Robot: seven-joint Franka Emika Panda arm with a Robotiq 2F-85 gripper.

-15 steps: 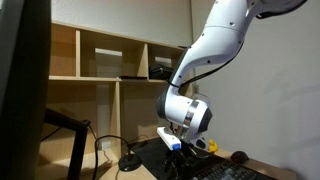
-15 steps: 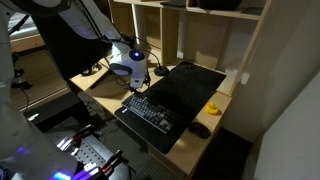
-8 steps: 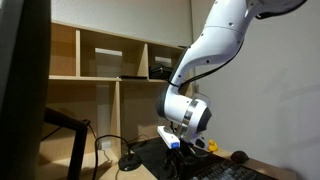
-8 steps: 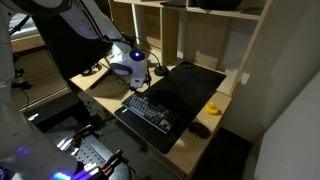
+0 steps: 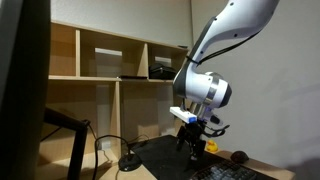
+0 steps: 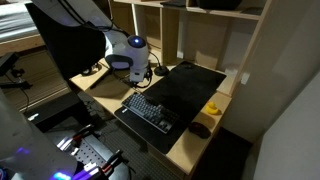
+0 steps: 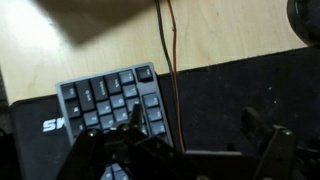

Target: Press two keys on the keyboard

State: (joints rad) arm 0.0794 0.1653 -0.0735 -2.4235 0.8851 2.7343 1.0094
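Note:
The black keyboard [image 6: 150,112] lies along the front edge of the black desk mat [image 6: 190,85]; its end keys show at the lower left of the wrist view [image 7: 108,100]. My gripper [image 7: 195,125] hangs above it, open and holding nothing. The left fingertip [image 7: 135,117] is over the end column of keys, and the right fingertip [image 7: 254,124] is over the bare mat. In an exterior view the gripper [image 5: 191,137] hangs clear above the desk, with the keyboard [image 5: 228,172] low at the right. In an exterior view the arm's white wrist [image 6: 128,55] stands over the keyboard's far end.
A thin orange cable [image 7: 170,45] runs past the keyboard's end across the wooden desk [image 7: 90,40]. A yellow toy [image 6: 213,107] and a black mouse [image 6: 200,129] sit beside the mat. Wooden shelves [image 5: 110,60] stand behind, and a dark monitor [image 6: 70,40] is close to the arm.
The gripper has lifted from low over the keyboard and swung sideways, so it now hangs higher above the desk. The keyboard has not moved.

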